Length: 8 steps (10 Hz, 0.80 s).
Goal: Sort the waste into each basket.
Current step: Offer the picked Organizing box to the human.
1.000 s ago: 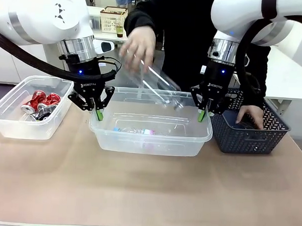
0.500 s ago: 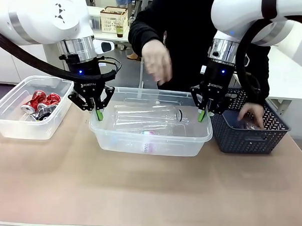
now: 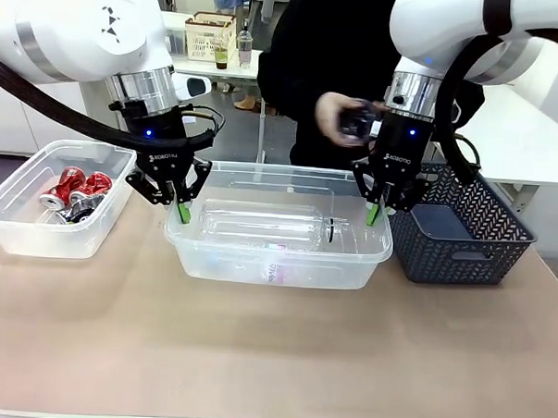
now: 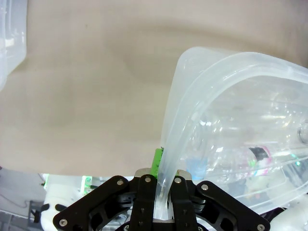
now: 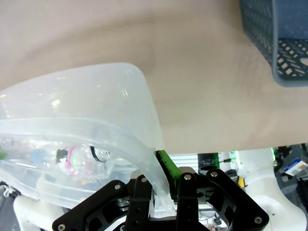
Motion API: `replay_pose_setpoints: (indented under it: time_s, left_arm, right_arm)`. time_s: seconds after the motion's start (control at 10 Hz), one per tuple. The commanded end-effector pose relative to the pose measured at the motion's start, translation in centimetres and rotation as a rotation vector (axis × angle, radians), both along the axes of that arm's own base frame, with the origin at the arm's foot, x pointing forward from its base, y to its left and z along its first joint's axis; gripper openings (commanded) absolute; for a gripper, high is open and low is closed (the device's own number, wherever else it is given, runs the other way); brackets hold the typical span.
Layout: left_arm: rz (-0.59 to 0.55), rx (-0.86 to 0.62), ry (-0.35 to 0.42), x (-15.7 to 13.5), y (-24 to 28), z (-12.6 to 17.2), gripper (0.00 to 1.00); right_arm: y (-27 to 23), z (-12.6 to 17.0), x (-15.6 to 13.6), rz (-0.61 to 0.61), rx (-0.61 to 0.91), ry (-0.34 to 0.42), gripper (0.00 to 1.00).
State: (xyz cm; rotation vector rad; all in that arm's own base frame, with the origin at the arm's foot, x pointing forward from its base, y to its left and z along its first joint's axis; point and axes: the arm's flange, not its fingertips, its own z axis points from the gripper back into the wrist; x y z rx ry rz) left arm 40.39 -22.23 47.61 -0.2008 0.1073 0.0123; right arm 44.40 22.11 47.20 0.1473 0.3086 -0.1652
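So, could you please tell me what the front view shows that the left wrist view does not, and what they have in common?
Front view alone: the red and silver cans in the left clear tub, the dark lattice basket, the right pincer shut on the middle tub's right rim, and the person's hand holding a small object above that tub.

Left wrist view alone: a close look at the rim sandwiched between the green pads.

Both: the left pincer shut on the middle tub, and clear bottles lying inside it.
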Motion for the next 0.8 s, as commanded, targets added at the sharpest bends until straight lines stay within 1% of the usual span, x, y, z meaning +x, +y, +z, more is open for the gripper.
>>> replay_pose_setpoints:
  time_s: [0.0,0.7]
  left_arm:
    - [0.037,0.004,0.0,-0.11,0.2,0.44,0.0]
    - [0.037,0.004,0.0,-0.11,0.2,0.44,0.0]
  right_arm:
    - [-0.29,0.37,0.06,0.005,0.002,-0.002,0.0]
    - [-0.29,0.37,0.06,0.005,0.002,-0.002,0.0]
